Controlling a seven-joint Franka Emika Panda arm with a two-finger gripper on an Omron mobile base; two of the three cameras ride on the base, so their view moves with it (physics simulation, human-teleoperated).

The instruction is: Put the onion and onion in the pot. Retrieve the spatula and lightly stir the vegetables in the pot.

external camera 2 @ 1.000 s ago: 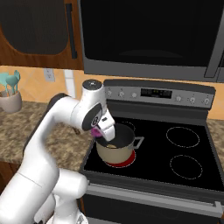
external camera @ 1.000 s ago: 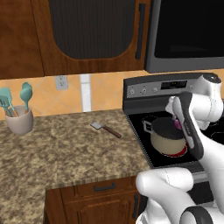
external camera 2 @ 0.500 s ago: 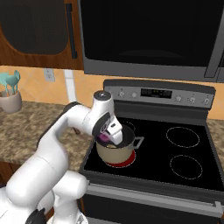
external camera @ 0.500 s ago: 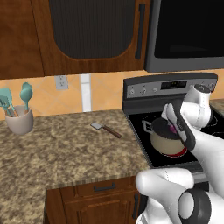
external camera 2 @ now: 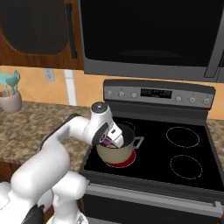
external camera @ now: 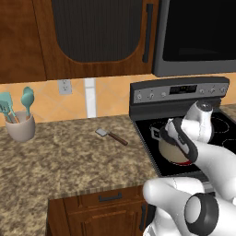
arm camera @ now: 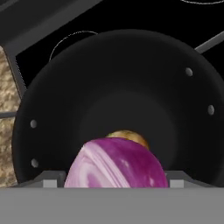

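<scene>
Now I'm swinging my hand (external camera 2: 113, 142) in over the pot (external camera 2: 117, 151), still clamped on the purple onion (arm camera: 117, 164); tan onion (arm camera: 127, 137) is sitting inside, spatula (external camera: 111, 136) is waiting on the surface (external camera: 60, 159).

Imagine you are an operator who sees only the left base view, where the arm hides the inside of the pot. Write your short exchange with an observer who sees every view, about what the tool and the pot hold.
Operator: Is the tool carrying anything?
Observer: Yes. In the hand view the purple onion sits between the fingers of the tool, above the mouth of the pot.
Operator: Is anything inside the pot?
Observer: The tan onion lies on its dark bottom, just beyond the purple one.
</scene>
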